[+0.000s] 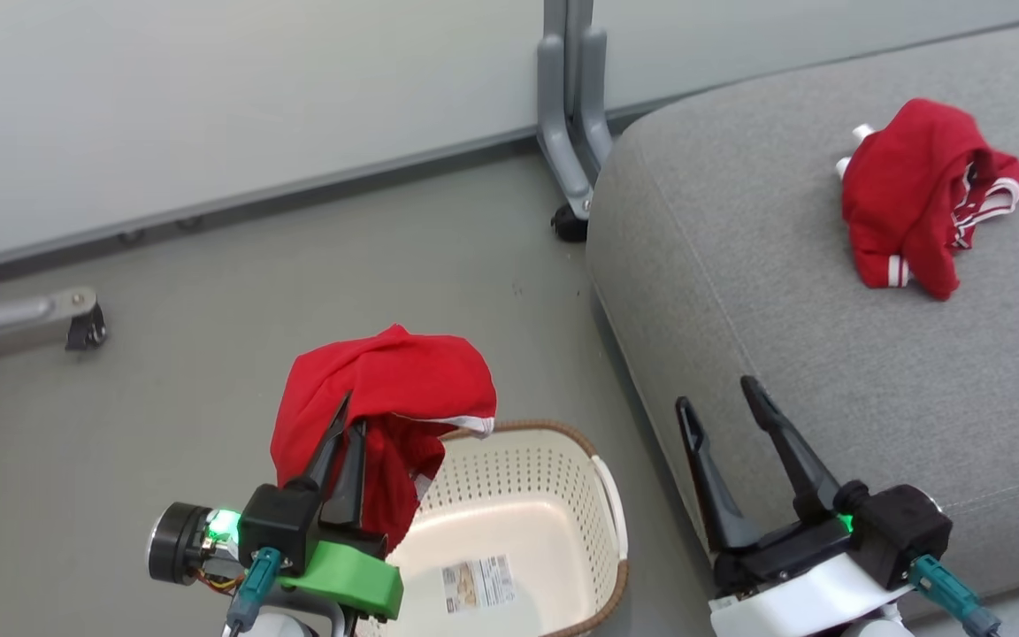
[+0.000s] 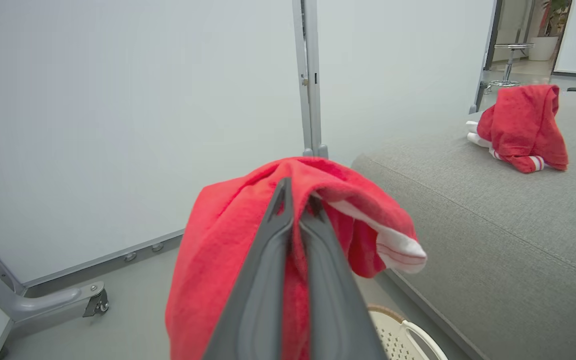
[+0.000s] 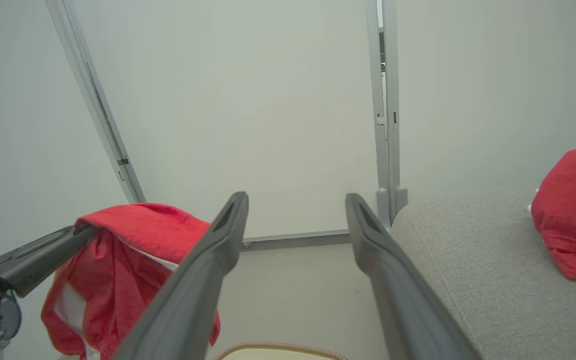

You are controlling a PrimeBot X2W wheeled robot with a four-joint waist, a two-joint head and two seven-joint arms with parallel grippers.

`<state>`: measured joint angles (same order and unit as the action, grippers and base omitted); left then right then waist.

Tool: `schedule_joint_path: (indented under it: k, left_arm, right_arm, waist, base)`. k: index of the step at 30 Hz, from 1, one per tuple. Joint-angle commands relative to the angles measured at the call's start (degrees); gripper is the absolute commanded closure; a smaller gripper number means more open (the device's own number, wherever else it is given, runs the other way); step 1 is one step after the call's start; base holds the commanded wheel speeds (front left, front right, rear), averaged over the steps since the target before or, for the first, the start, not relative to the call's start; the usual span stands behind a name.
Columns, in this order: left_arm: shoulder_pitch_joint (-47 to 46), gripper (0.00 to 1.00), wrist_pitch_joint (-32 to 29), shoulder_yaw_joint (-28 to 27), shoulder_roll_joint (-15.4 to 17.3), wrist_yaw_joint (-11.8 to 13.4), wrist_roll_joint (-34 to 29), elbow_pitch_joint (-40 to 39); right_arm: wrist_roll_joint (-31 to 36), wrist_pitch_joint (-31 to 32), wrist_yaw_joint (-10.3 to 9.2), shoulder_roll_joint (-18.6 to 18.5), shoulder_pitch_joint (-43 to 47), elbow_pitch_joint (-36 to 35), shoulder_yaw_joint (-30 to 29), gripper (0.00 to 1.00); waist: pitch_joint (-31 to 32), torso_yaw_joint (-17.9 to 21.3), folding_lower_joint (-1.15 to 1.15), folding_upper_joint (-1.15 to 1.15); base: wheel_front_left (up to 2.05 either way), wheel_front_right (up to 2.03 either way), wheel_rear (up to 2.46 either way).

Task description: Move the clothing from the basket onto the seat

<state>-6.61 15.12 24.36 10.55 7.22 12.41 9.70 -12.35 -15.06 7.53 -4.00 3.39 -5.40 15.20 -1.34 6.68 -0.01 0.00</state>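
My left gripper (image 1: pixel 352 411) is shut on a red garment (image 1: pixel 394 389) that drapes over its fingertips, lifted above the left side of the cream basket (image 1: pixel 602 495). The left wrist view has the same cloth (image 2: pixel 218 260) hanging around the closed fingers (image 2: pixel 268 280), a white striped cuff to the right. The basket's inside looks bare apart from a paper label on its bottom. A second red garment (image 1: pixel 916 199) lies crumpled on the grey seat (image 1: pixel 784 292). My right gripper (image 1: pixel 717 394) stands open over the seat's near edge, holding nothing.
A pale partition wall stands behind, with a grey metal foot (image 1: pixel 571 133) at the seat's far corner and another castored leg (image 1: pixel 23 323) on the floor at the left. Grey floor lies between basket and wall.
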Motion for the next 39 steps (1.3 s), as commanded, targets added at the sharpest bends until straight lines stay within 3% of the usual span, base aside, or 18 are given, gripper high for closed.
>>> schedule_joint_path:
  k: [1, 11, 16, 25, 33, 39]
  left_arm:
    - [0.4, 1.0, 0.0, -0.3, -0.1, -0.6, -0.7, -0.4]
    - [-5.3, 1.0, 0.0, 1.7, -2.6, -5.4, -1.5, 0.0]
    - [-8.4, 1.0, 0.0, 4.6, -4.1, -7.4, -2.0, 1.0]
    - [-11.9, 1.0, -1.9, 10.0, -6.3, -9.7, -1.7, 0.6]
    - [-13.1, 1.0, -3.9, 14.0, -7.1, -10.2, -0.8, -0.8]
    - [-13.3, 1.0, -5.0, 16.2, -7.4, -10.4, 0.3, -1.4]
  right_arm:
    - [-0.1, -0.2, -0.09, -0.6, 0.9, 0.4, 0.9, 0.0]
    - [-1.3, -0.2, -0.08, -3.1, -2.9, 3.1, 12.0, 0.0]
    - [-2.1, -0.2, -0.08, -2.4, -5.4, 5.6, 15.6, 0.0]
    - [0.0, -0.2, -0.09, -0.6, -10.2, 11.5, 15.6, 0.0]
    - [1.0, -0.2, -0.08, 0.7, -12.1, 15.2, 12.3, 0.0]
    - [0.9, -0.2, -0.08, 1.0, -13.2, 16.6, 13.2, 0.0]
  waist:
    - [3.7, 1.5, 0.01, 0.0]
    - [3.2, 2.1, 0.01, 0.0]
    - [2.5, 1.9, 0.01, 0.0]
    - [2.2, 1.2, 0.01, 0.0]
    - [2.3, -0.2, 0.01, 0.0]
    - [2.4, -1.2, 0.01, 0.0]
  base:
    - [0.0, 0.0, 0.0]
    - [0.0, 0.0, 0.0]
    - [0.0, 0.0, 0.0]
    - [0.0, 0.0, 0.0]
    - [0.0, 0.0, 0.0]
    - [0.0, 0.0, 0.0]
